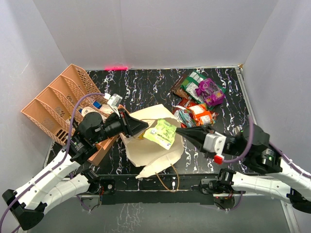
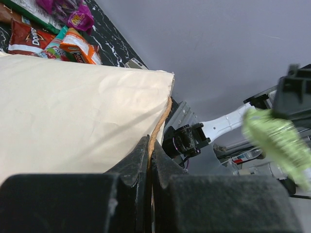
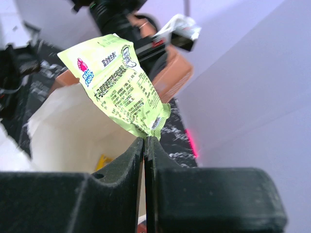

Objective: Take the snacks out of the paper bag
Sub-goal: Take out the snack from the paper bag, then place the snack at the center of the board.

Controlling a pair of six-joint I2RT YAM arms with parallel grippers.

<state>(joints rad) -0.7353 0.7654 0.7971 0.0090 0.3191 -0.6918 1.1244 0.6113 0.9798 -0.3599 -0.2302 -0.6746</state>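
The cream paper bag [image 1: 154, 148] lies mid-table with its mouth lifted. My left gripper [image 1: 145, 126] is shut on one of the bag's loop handles, holding it up. My right gripper [image 1: 179, 130] is shut on a corner of a light-green snack packet [image 1: 161, 133], which hangs above the bag's mouth [image 3: 121, 87]. A yellow packet [image 3: 102, 161] shows inside the bag. A pile of snacks [image 1: 198, 97] in green, purple, orange and red lies on the table to the back right, also seen in the left wrist view [image 2: 53, 29].
An orange compartment tray [image 1: 58, 104] holding small bottles and boxes stands at the left, close behind my left arm. The bag's other tan loop handle [image 1: 167, 180] trails toward the near edge. White walls enclose the black marbled table [image 1: 141, 85].
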